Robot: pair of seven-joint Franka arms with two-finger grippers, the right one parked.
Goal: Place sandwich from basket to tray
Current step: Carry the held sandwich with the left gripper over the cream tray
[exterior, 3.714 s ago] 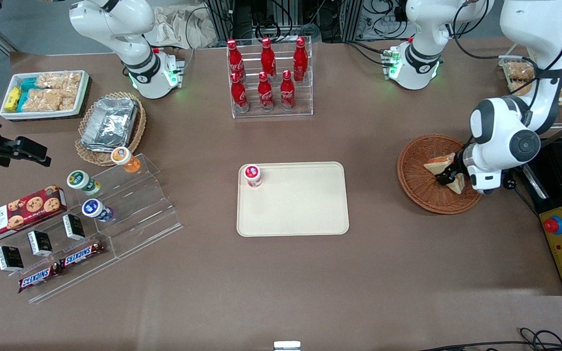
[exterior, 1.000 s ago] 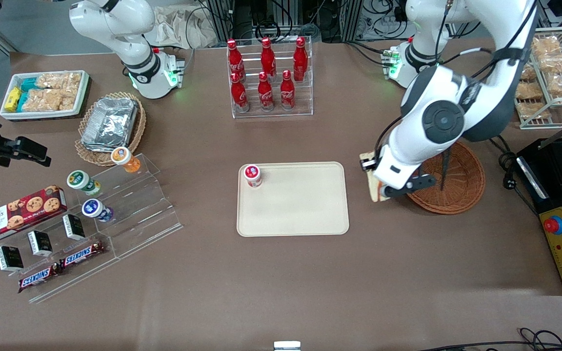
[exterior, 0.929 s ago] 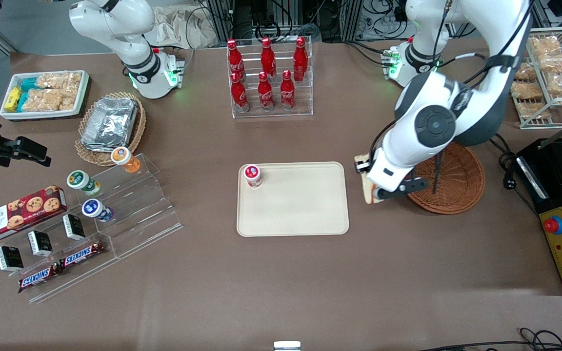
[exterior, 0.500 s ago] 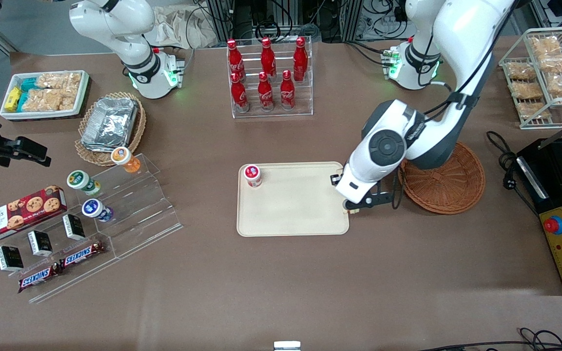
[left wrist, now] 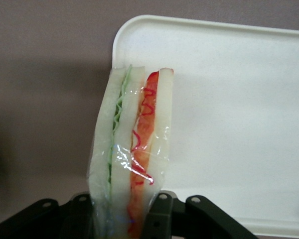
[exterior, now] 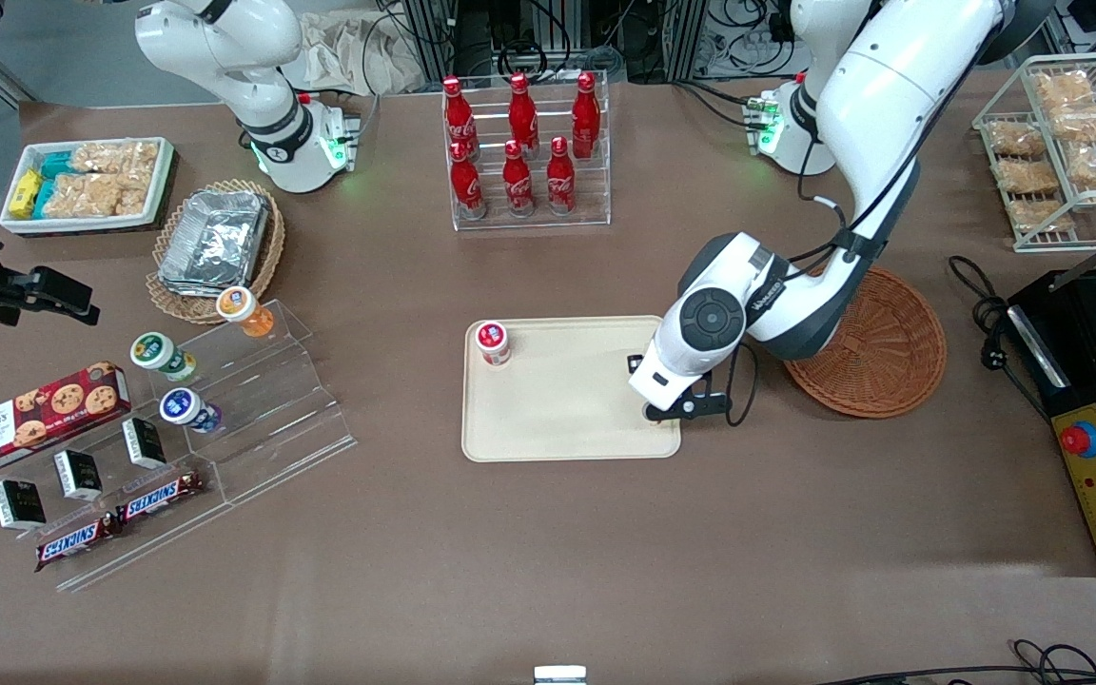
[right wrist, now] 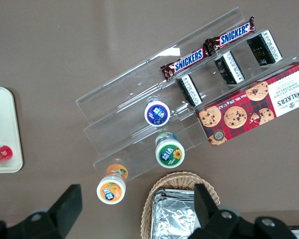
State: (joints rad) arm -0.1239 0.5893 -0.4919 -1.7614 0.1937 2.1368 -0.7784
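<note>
1. Now the gripper (left wrist: 124, 219) hangs over the corner of the tray (exterior: 557, 433) that lies toward the working arm's end of the table (exterior: 548, 552), on the edge nearer the front camera.
2. Its jaws are clamped on the sandwich (left wrist: 132, 159), one black finger on each bread face, as the left wrist view shows.
3. That wedge is wrapped in clear film and held on edge: pale bread slices, a green layer on one side and a red one on the other.
4. From the wrist camera, part of the sandwich overlaps the tray's rounded corner (left wrist: 139, 30) and part overlaps the brown table beside it.
5. Seen from the front, the arm's wrist hides the sandwich.
6. Nothing lies in the reddish-brown basket (exterior: 890, 357), which sits toward the working arm's end, apart from the tray.
7. One small red-capped cup (exterior: 493, 342) stands on the tray, at the corner toward the parked arm and farther from the front camera.
</note>
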